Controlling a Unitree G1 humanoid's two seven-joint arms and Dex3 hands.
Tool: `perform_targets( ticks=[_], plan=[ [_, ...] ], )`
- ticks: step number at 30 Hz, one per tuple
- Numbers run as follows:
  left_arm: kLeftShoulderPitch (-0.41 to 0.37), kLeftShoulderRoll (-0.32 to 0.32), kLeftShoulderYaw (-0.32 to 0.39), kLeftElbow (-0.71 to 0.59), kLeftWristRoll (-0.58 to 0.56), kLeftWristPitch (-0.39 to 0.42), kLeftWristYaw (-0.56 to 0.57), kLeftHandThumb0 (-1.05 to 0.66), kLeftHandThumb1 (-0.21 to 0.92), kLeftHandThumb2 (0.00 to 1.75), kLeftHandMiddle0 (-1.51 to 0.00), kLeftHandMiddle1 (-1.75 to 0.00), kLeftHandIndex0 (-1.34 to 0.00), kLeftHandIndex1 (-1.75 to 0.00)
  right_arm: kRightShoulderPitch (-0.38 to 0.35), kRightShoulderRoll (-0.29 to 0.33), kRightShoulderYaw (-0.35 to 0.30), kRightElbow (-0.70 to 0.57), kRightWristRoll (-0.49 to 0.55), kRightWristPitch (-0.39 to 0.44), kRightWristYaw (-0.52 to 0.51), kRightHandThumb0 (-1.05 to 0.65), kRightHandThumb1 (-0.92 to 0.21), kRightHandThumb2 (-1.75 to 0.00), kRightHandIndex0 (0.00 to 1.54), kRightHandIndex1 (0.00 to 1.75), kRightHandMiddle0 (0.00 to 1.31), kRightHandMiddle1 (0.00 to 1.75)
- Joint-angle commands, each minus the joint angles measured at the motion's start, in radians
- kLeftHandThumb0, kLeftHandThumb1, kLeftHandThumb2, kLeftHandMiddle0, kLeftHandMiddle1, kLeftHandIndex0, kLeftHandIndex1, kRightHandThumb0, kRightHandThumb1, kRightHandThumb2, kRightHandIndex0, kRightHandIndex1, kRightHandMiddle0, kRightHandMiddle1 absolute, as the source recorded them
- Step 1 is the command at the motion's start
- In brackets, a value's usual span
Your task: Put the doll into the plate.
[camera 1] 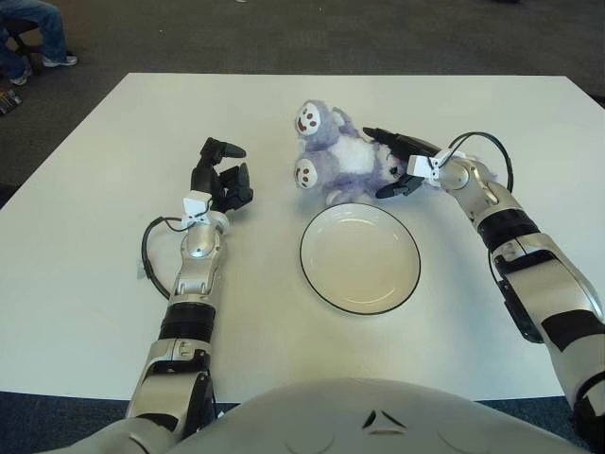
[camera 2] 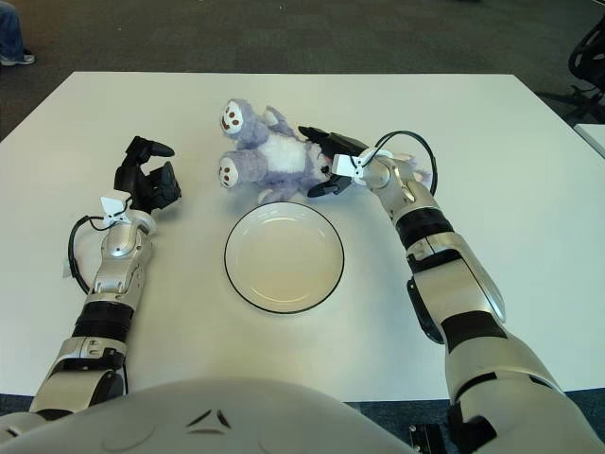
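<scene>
The doll [camera 1: 338,156] is a purple and white plush lying on the white table, just beyond the far rim of the plate [camera 1: 360,257]. The plate is white with a dark rim and holds nothing. My right hand [camera 1: 399,165] is at the doll's right end. Its fingers [camera 1: 402,144] are stretched over the far side and its thumb is on the near side, so the doll's end lies between them without a firm grip. My left hand [camera 1: 225,175] shows to the left of the doll, fingers closed and empty.
The white table [camera 1: 113,284] stretches wide on all sides. A person's legs [camera 1: 28,33] and a chair show on the dark carpet at the far left. Cables run along both forearms.
</scene>
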Motion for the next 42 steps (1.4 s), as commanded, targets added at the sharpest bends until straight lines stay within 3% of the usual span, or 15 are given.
perform_targets(
  ticks=[1,3,7,12,16,18,26,27,29,33,37,42],
  plan=[
    [0.113,-0.057,-0.005,0.048,0.007,0.007,0.01,-0.4,0.58,0.98,-1.2,-1.75,-0.4,-1.75,0.049,0.013,0.024,0.006,-0.047,0.023,-0.053,-0.7,-0.34,-0.73,0.01,0.35,0.0,0.11],
    [0.113,-0.057,-0.005,0.049,0.01,0.005,0.013,-0.4,0.58,0.98,-1.21,-1.75,-0.41,-1.75,0.056,0.015,0.032,0.005,-0.065,0.028,-0.09,-0.66,-0.32,-0.75,0.0,0.59,0.0,0.21],
    [0.113,-0.058,-0.004,0.051,0.013,0.0,0.016,-0.4,0.58,0.99,-1.22,-1.75,-0.41,-1.75,0.06,0.016,0.044,0.009,-0.082,0.034,-0.125,-0.61,-0.3,-0.76,0.0,0.86,0.0,0.38],
    [0.113,-0.06,-0.003,0.05,0.02,-0.002,0.024,-0.41,0.56,1.01,-1.21,-1.75,-0.42,-1.75,0.061,0.019,0.058,0.015,-0.1,0.05,-0.16,-0.53,-0.29,-0.79,0.0,1.4,0.0,0.68],
    [0.114,-0.06,-0.003,0.049,0.024,-0.001,0.025,-0.41,0.55,1.02,-1.21,-1.75,-0.43,-1.75,0.062,0.02,0.068,0.015,-0.109,0.064,-0.171,-0.47,-0.28,-0.84,0.0,1.6,0.0,0.77],
    [0.115,-0.058,-0.004,0.048,0.024,-0.002,0.02,-0.41,0.55,1.02,-1.21,-1.75,-0.43,-1.75,0.061,0.016,0.075,0.014,-0.115,0.068,-0.171,-0.4,-0.29,-0.88,0.17,1.68,0.0,0.9],
    [0.118,-0.052,-0.005,0.048,0.016,-0.001,0.001,-0.41,0.54,1.03,-1.2,-1.75,-0.44,-1.75,0.058,-0.001,0.099,-0.01,-0.128,0.077,-0.134,-0.24,-0.27,-1.04,0.5,1.74,0.0,1.42],
    [0.118,-0.052,-0.004,0.05,0.013,-0.004,-0.003,-0.41,0.54,1.03,-1.2,-1.75,-0.44,-1.75,0.057,-0.003,0.1,-0.015,-0.129,0.079,-0.124,0.01,-0.29,-1.13,0.53,1.74,0.0,1.5],
    [0.116,-0.052,-0.001,0.055,0.005,-0.008,-0.011,-0.41,0.54,1.04,-1.2,-1.75,-0.44,-1.75,0.056,-0.005,0.102,-0.021,-0.128,0.085,-0.109,0.23,-0.31,-1.21,0.56,1.75,0.01,1.59],
    [0.115,-0.055,0.002,0.06,-0.009,-0.013,-0.024,-0.42,0.52,1.05,-1.21,-1.75,-0.45,-1.75,0.061,-0.002,0.086,-0.029,-0.104,0.098,-0.091,0.42,-0.3,-1.3,0.6,1.75,0.13,1.71],
    [0.115,-0.056,0.003,0.061,-0.014,-0.013,-0.031,-0.42,0.52,1.06,-1.21,-1.75,-0.45,-1.75,0.066,0.0,0.074,-0.037,-0.093,0.108,-0.082,0.09,-0.23,-1.37,0.68,1.75,0.47,1.57],
    [0.116,-0.055,0.006,0.061,-0.022,-0.011,-0.042,-0.42,0.51,1.07,-1.2,-1.75,-0.46,-1.75,0.077,0.004,0.055,-0.06,-0.077,0.137,-0.081,0.01,-0.13,-1.48,0.75,1.75,0.61,1.56]
  ],
)
